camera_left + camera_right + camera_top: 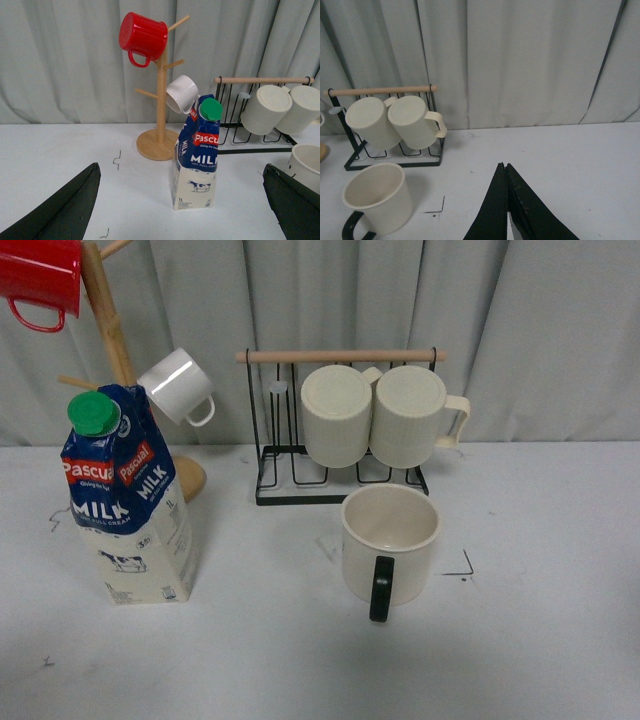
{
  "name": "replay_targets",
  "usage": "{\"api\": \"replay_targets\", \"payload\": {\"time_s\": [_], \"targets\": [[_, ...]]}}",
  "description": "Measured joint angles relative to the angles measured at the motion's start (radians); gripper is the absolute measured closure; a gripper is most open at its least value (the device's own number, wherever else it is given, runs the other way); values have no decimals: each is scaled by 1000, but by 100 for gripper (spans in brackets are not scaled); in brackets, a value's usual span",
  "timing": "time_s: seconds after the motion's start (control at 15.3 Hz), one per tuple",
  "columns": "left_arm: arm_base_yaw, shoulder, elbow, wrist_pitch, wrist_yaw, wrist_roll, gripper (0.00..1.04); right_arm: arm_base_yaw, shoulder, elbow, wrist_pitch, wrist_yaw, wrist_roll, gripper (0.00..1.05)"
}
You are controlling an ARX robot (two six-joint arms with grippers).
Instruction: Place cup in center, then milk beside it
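Cup (390, 540) is set upright mid-surface (300, 660), so that step is judged done. Milk (128, 500) is seen at the left; the wide left jaws must be closed around it. Right jaws are pressed together, empty.

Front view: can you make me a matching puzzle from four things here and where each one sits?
1. milk carton
2. cup with black handle
3. red mug
4. small white mug

a. hung lower on the wooden tree
b. on the table before the wire rack
c. hung at the tree's top
d. on the table, far left

Pairs: 1-d, 2-b, 3-c, 4-a
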Motion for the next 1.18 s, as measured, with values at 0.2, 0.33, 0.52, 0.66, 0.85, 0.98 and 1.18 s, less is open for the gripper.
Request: {"api": "replay_targets", "payload": {"time_s": [0.2, 0.33, 0.52, 0.66, 0.85, 0.98, 1.18], "targets": [[0, 0, 0, 0, 0, 0, 7, -66, -123, -43, -82, -56, -1, 103], [0, 0, 0, 0, 0, 0, 7, -63, -151, -93, -72, -55, -1, 103], [0, 0, 0, 0, 0, 0, 7, -63, -298, -94, -187, -55, -1, 103], [0, 0, 0, 0, 0, 0, 7, -63, -369, -94, -264, -55, -1, 103], [0, 0, 0, 0, 0, 0, 7, -63, -481, -94, -369, -55, -1, 103], [0, 0, 0, 0, 0, 0, 7, -63, -536, -94, -420, -55, -1, 103], [0, 0, 0, 0, 0, 0, 7, -63, -601, -94, -486, -55, -1, 103]]}}
